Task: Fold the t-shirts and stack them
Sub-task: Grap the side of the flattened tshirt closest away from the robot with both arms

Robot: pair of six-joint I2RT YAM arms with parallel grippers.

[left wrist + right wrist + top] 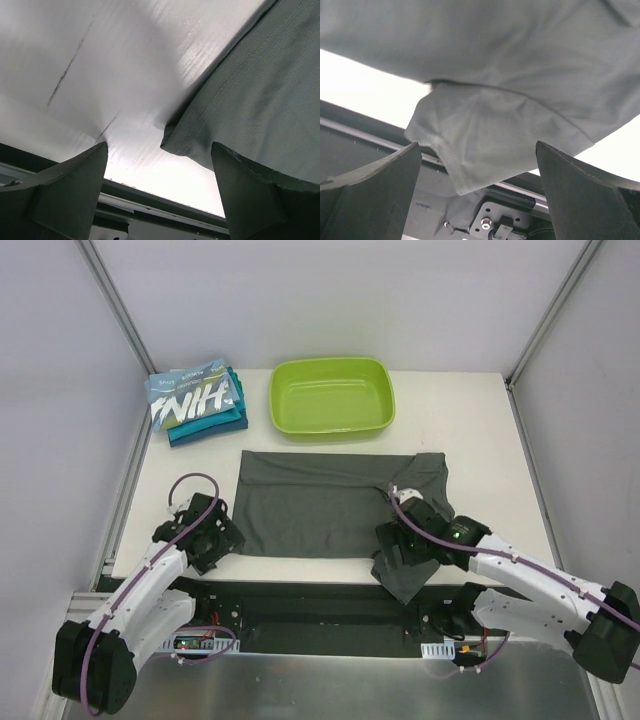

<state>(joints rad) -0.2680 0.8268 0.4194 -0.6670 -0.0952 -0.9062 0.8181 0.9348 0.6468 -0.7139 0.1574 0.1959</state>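
Note:
A plain dark grey t-shirt (320, 505) lies spread flat across the middle of the table, and one sleeve (405, 578) hangs over the near edge. My left gripper (220, 540) is open at the shirt's near left corner (182, 142), which lies on the table between and just ahead of its fingers (65, 190). My right gripper (397, 548) is open over the hanging sleeve (485, 135), which shows between its fingers (585, 190). A folded light blue shirt with white letters (192, 397) lies on folded teal shirts (212, 428) at the back left.
A lime-green plastic tub (330, 397) stands at the back centre, just beyond the grey shirt. A black base plate (320, 612) runs along the near edge between the arm bases. Metal frame posts stand at the back corners.

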